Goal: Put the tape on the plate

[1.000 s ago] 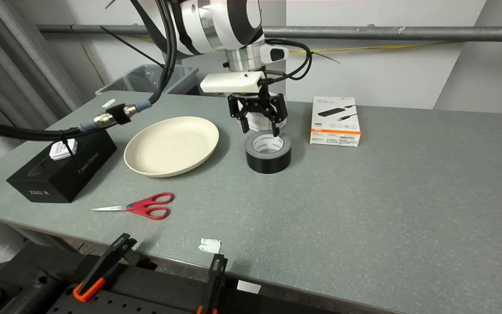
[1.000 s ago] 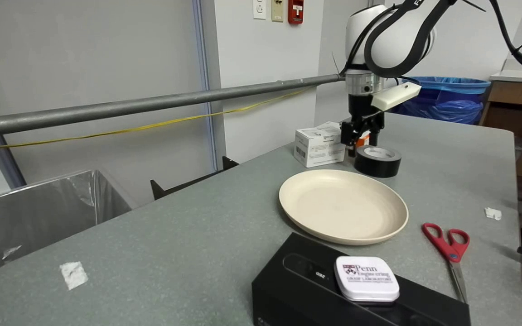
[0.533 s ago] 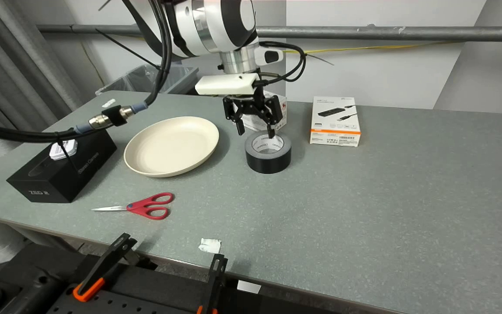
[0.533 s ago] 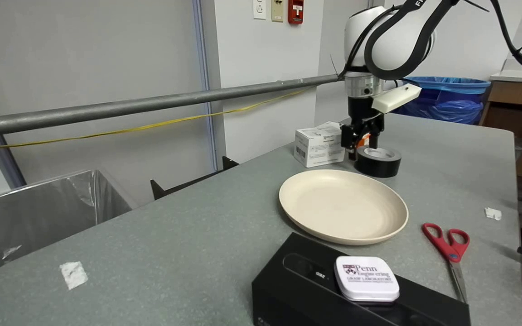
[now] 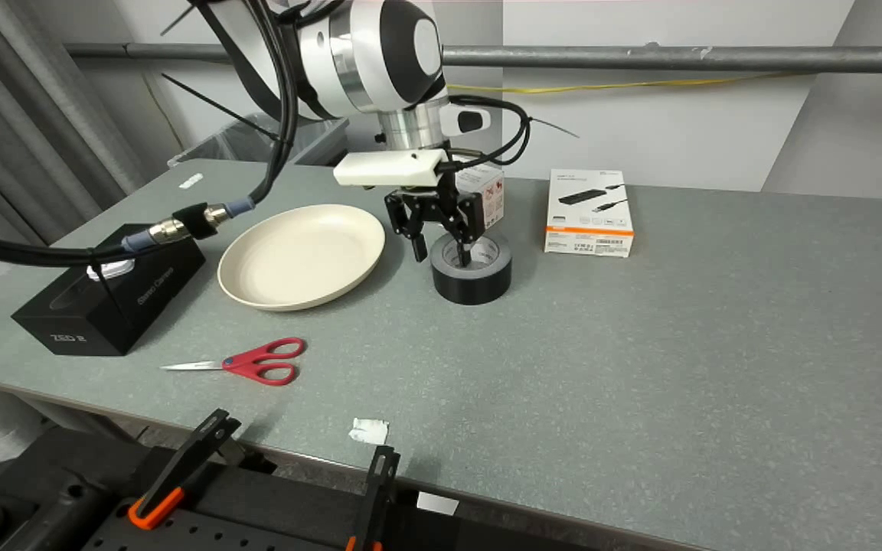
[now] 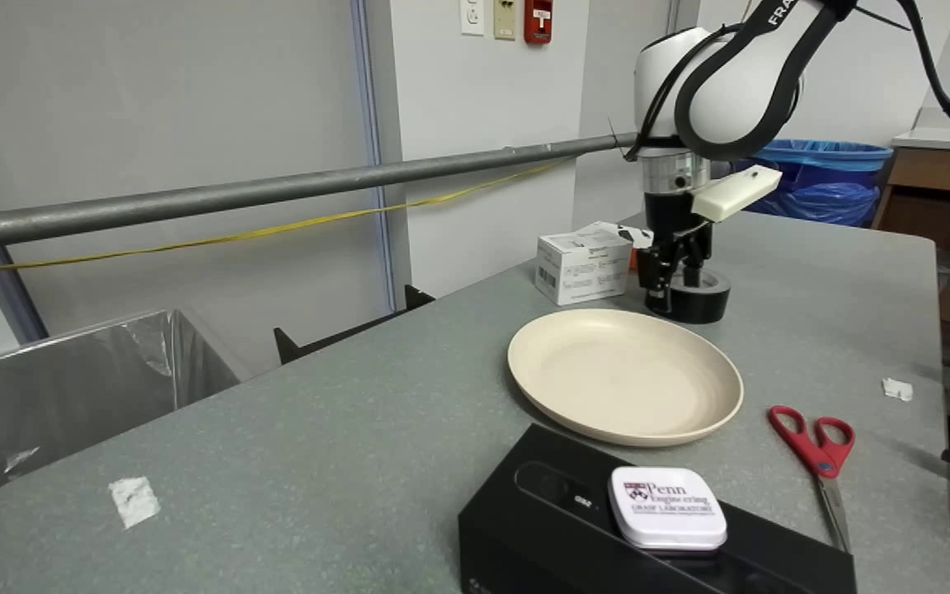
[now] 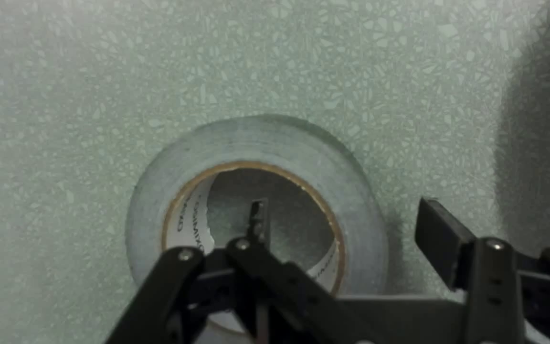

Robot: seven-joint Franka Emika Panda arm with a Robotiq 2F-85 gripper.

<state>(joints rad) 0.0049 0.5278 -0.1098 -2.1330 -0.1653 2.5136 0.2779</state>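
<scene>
The tape (image 5: 472, 288), a thick black roll with a hollow centre, lies flat on the table to the right of the plate (image 5: 302, 256). Both also show in an exterior view, the tape (image 6: 703, 308) behind the plate (image 6: 623, 375). The plate is cream and bears nothing. My gripper (image 5: 442, 257) is open and points down at the tape, also in an exterior view (image 6: 674, 291). In the wrist view my gripper (image 7: 343, 215) has one finger over or in the hollow of the tape (image 7: 265, 138) and the other outside the ring on the plate's side, apart from it.
A white cube-shaped box (image 6: 580, 266) stands close behind the gripper. A white and orange box (image 5: 589, 214) stands to the tape's right. Red scissors (image 5: 261, 363) and a black box (image 5: 115, 298) with a white tin (image 6: 667, 507) lie near the plate.
My gripper has moved down and a little toward the plate's side, so that one finger now reaches the tape's hollow. It has started closing but is still mostly open. The tape and plate have not moved.
</scene>
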